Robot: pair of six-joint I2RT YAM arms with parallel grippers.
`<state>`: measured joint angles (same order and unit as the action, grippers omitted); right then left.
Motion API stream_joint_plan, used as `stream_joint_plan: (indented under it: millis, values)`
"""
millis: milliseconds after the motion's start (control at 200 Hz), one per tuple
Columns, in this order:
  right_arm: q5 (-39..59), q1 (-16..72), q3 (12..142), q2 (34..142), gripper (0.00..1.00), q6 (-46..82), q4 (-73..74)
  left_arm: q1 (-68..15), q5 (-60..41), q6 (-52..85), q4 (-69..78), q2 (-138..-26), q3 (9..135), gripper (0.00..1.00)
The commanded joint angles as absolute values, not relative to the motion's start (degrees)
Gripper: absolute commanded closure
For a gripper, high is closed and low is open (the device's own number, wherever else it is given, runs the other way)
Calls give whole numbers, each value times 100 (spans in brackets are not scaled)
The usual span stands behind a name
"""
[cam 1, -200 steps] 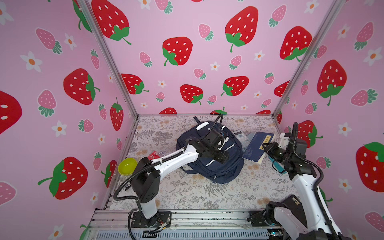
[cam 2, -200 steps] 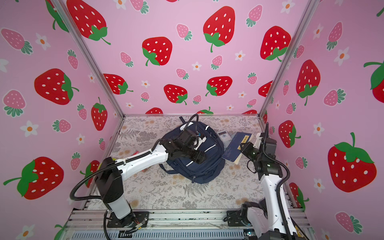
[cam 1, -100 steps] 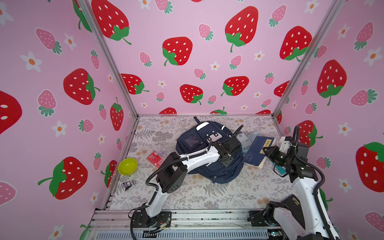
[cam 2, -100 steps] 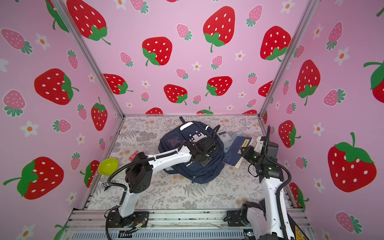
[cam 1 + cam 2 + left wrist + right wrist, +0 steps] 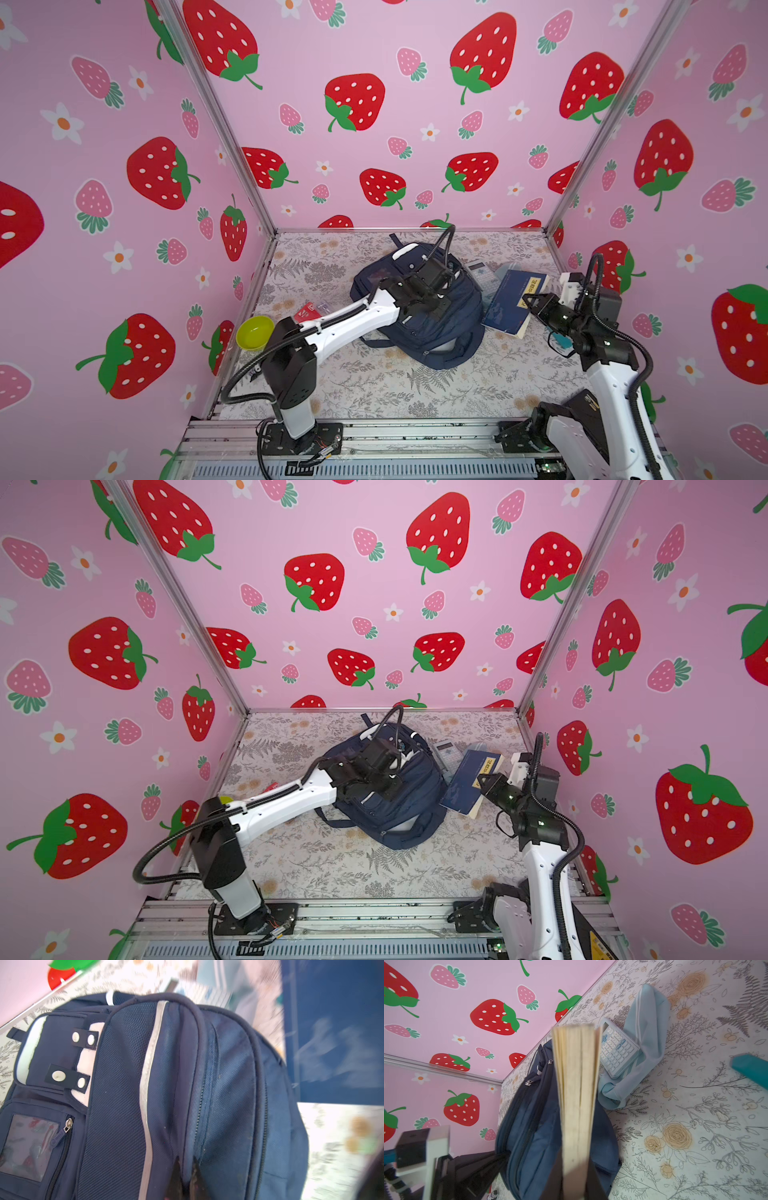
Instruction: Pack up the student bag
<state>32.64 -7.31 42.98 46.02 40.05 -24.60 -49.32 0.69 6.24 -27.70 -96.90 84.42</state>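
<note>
Navy bag (image 5: 440,340) lies flat at mat (image 5: 374,386) centre, top loop toward 12 o'clock. Over its upper half the left gripper (image 5: 186,1165) is pinched narrow on a fabric ridge beside a zip. At the bag's 3 o'clock the right gripper (image 5: 530,300) clamps a blue book (image 5: 509,305) by its page edge, book just beside the bag; calculator (image 5: 480,270) at the bag's 1 o'clock, green bowl (image 5: 254,332) at the mat's 9 o'clock edge.

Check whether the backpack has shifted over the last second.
No. In a top view the backpack lies where it did: its top loop sits just as near the back wall's rail, and its side just as near the calculator.
</note>
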Motion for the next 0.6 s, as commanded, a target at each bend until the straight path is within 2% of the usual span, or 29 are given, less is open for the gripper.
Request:
stream_joint_plan:
  millis: [0, 225, 400, 595]
  values:
    - [3790, -754, 4071, 4360, 100, 4338, -2133, -4604, -1351, 1022, -1435, -9188, 8152, 100]
    - [4057, -364, 3314, 3958, 100, 5183, -1511, -3887, -2866, 2060, -149, -8941, 7448, 100]
    - [3821, 463, 2655, 4010, 100, 6290, -67, -3814, -3239, 2149, 94, -8837, 7365, 100]
    - [3019, 1491, 2391, 4439, 100, 7037, 1128, -3712, -3530, 2409, 374, -8810, 7304, 100]
